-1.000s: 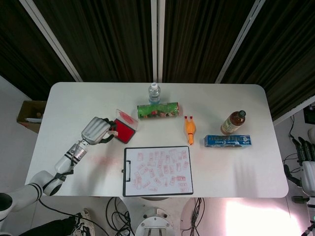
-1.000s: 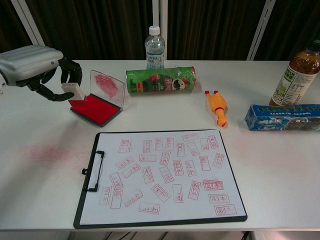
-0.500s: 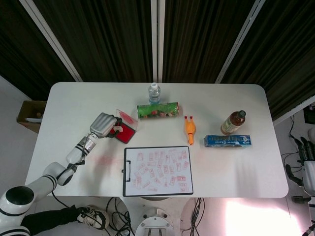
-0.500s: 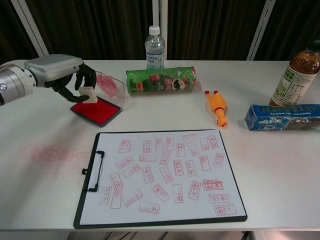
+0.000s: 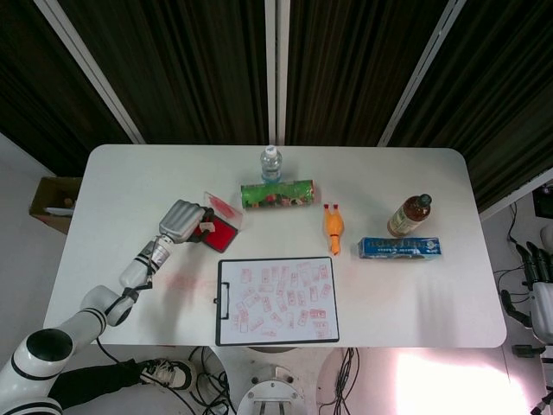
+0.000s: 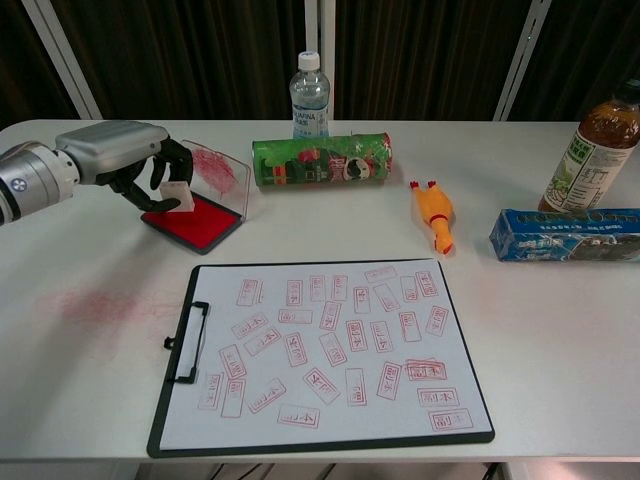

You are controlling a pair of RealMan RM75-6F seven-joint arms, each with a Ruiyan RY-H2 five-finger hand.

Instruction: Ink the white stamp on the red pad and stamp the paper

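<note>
My left hand (image 6: 125,165) (image 5: 183,221) holds the white stamp (image 6: 175,195) (image 5: 206,228) low over the left part of the red ink pad (image 6: 195,218) (image 5: 221,233); whether the stamp's face touches the ink cannot be told. The pad's clear lid (image 6: 215,172) stands open behind it, smeared red. The paper (image 6: 325,345) (image 5: 278,297) on the black clipboard lies in front of the pad, covered with several red stamp marks. My right hand (image 5: 540,281) hangs off the table's right edge, fingers apart, holding nothing.
Behind the pad stand a water bottle (image 6: 309,95) and a lying green chip can (image 6: 322,160). A rubber chicken (image 6: 433,215), a blue box (image 6: 565,235) and a tea bottle (image 6: 590,150) are on the right. A red ink smear (image 6: 95,303) marks the table's left.
My left hand carried the stamp rightward from beside the pad and lowered it onto the pad's left part. The right hand stayed still.
</note>
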